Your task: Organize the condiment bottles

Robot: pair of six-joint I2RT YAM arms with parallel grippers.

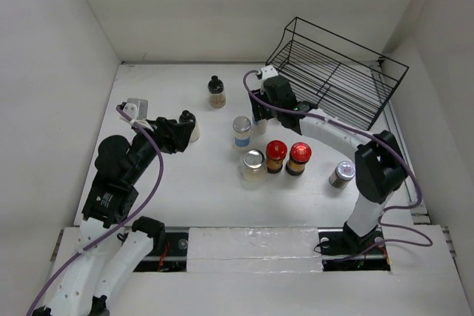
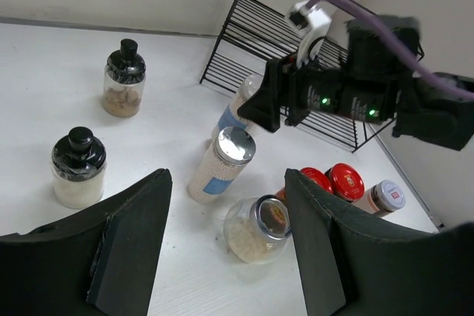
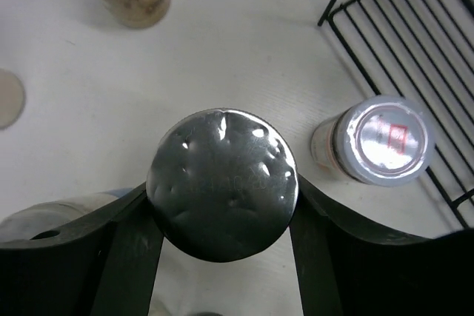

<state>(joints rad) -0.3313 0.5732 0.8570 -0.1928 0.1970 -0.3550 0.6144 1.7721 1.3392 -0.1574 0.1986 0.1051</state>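
Note:
My right gripper [image 1: 261,115] [image 3: 221,196] is shut on a clear bottle with a dented silver cap [image 3: 222,175], standing just left of the rack. It also shows in the left wrist view [image 2: 241,103]. My left gripper [image 1: 182,134] [image 2: 226,257] is open and empty, next to a black-capped jar of white grains [image 1: 192,125] [image 2: 77,170]. A round silver-capped jar [image 1: 253,166] [image 2: 255,231] lies ahead between its fingers. A tall blue-labelled bottle [image 1: 241,132] [image 2: 221,163], two red-capped bottles [image 1: 276,155] [image 1: 299,157] and a black-capped brown jar [image 1: 216,92] [image 2: 124,81] stand on the table.
The black wire rack [image 1: 337,72] [image 2: 296,35] stands at the back right, tilted in plan. A silver-capped, red-labelled bottle [image 1: 342,174] [image 2: 384,197] stands by the right arm. The right wrist view shows it [image 3: 384,140] at the rack's edge. White walls enclose the table.

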